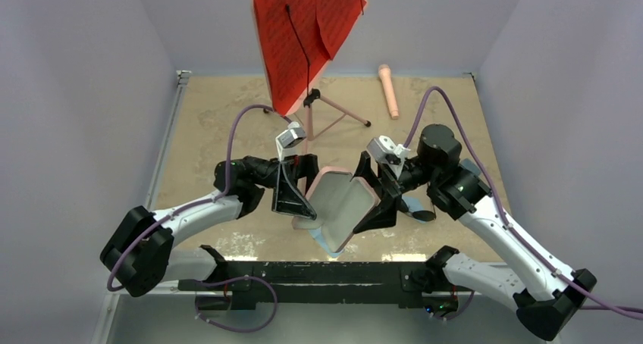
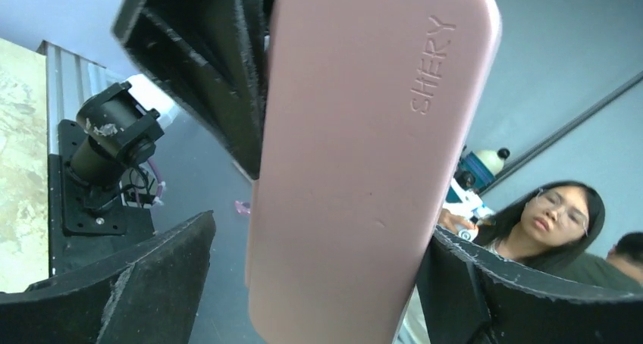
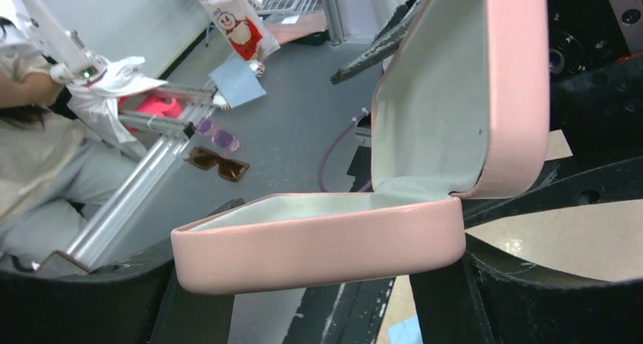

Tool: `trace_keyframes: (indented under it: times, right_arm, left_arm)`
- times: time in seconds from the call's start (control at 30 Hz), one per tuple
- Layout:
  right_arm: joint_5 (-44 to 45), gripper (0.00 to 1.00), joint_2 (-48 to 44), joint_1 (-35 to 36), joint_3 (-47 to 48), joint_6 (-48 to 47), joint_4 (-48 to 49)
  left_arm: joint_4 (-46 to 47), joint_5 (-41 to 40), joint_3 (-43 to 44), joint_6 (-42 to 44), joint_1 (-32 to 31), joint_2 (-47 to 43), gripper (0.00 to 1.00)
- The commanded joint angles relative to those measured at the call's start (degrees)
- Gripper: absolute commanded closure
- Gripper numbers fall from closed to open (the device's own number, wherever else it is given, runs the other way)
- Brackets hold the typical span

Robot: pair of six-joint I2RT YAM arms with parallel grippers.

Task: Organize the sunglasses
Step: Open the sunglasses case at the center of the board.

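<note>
Right gripper (image 1: 373, 196) pinches one half of the open pink case (image 1: 345, 200). In its own wrist view that half lies crosswise between the fingers (image 3: 341, 268), with the other half standing up from the hinge. Left gripper (image 1: 303, 189) is spread around the opposite side. Its wrist view shows the case's smooth back (image 2: 356, 177), stamped "SHERY", between the fingers (image 2: 322, 226), with a clear gap on one side, so it does not clamp.

Where the sunglasses lie cannot be told from these views.

The case (image 3: 326, 245) shows only its pale grey-green lining inside, as far as can be seen. It is held above the middle of the worktop's (image 1: 220, 109) near edge, open side facing up.

A pale blue flat piece (image 1: 327, 242) pokes out just under the case's near corner. More blue (image 1: 417, 207) shows beside the right gripper, but whether the two are one thing cannot be told.

Farther out, a stand (image 1: 322, 117) holding a red sheet (image 1: 303, 33) rises from the middle of the far half of the worktop. A pink stick (image 1: 389, 90) lies near the far right corner, well apart from the arms.

Off the worktop, the right wrist view catches a brown-tinted pair (image 3: 218, 164) and a purple-tinted pair (image 3: 216, 137) of glasses on the grey floor. The left wrist view catches a person (image 2: 553, 215) wearing spectacles.
</note>
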Motion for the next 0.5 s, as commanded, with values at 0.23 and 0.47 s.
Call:
trace_keyframes:
  times: [0.23,0.47]
  right_arm:
    - [8.52,1.0,-4.15,0.97,0.08,7.87,-3.68]
    - [4.3,1.0,-1.69,1.46,-0.73,10.33,-6.45]
  left_arm:
    - [-65.06,-23.83,-0.69,41.48,0.05,-23.61,0.0]
    - [-90.67,-38.81,4.49,51.1,-0.83,-32.25,0.0]
